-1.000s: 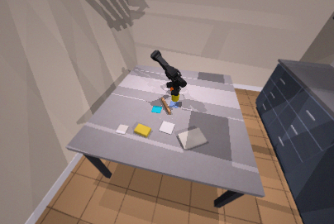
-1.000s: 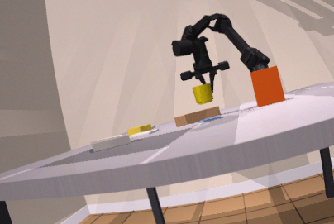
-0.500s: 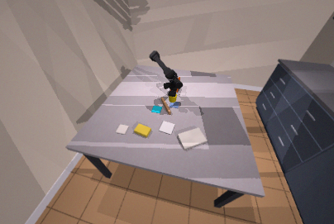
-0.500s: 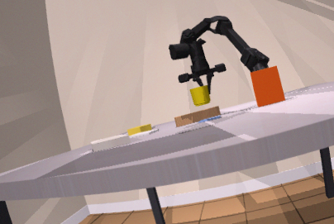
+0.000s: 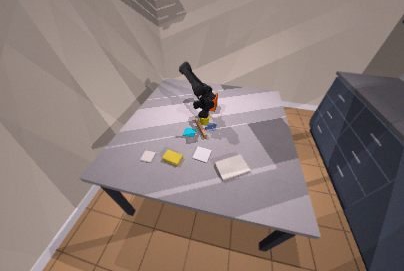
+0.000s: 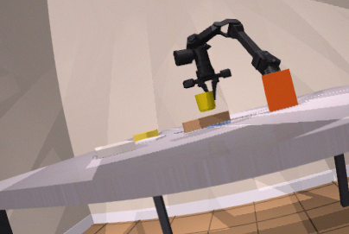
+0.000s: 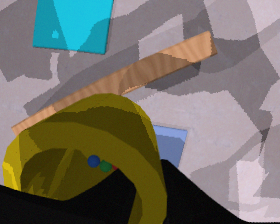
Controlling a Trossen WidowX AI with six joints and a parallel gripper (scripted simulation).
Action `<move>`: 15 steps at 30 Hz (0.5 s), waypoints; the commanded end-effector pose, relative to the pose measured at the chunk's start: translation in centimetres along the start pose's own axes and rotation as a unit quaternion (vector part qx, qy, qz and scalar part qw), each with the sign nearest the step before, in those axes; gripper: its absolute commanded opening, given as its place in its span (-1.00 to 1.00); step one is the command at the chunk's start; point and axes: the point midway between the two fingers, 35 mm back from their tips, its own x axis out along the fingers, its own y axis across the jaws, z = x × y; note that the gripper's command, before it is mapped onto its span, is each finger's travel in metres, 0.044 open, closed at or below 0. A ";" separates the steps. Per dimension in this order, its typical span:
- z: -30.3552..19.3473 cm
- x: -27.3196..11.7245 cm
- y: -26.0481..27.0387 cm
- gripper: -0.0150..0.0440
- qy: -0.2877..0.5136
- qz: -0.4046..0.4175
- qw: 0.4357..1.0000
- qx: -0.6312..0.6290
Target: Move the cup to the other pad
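Observation:
A yellow cup [image 5: 204, 121] [image 6: 205, 102] [image 7: 86, 112] hangs in the air, nearly upright, just above the height of the wooden bar. My gripper [image 6: 210, 92] is shut on its wall. Marbles lie inside the cup; a blue marble [image 7: 93, 161], a green marble [image 7: 105, 166] and a bit of a red one show in the wrist view. The blue pad [image 5: 212, 126] [image 7: 172, 142] lies on the robot's side of the bar, partly hidden by the cup in the wrist view. The cyan pad [image 5: 189, 132] [image 7: 73, 27] lies on the bar's other side.
A wooden bar [image 5: 201, 128] [image 6: 206, 121] [image 7: 136, 75] stands between the two pads. An orange block [image 5: 215, 102] [image 6: 280, 91] is the arm's base. A yellow block [image 5: 172, 157] [image 6: 146, 135], white squares and a pale box [image 5: 232, 167] [image 6: 115, 148] lie farther from the arm.

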 end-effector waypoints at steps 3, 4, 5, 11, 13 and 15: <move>1.4 -0.3 0.9 -0.49 0.000 0.006 1.000 0.002; 1.6 -0.3 1.1 -0.49 0.000 0.006 1.000 0.003; 1.8 -0.3 1.2 -0.49 0.000 0.006 1.000 0.003; 3.2 -0.3 2.1 -0.49 0.000 0.006 1.000 0.003; 3.6 -0.3 2.4 -0.49 -0.001 0.006 1.000 0.003; 4.1 -0.3 2.7 -0.49 -0.001 0.006 1.000 0.003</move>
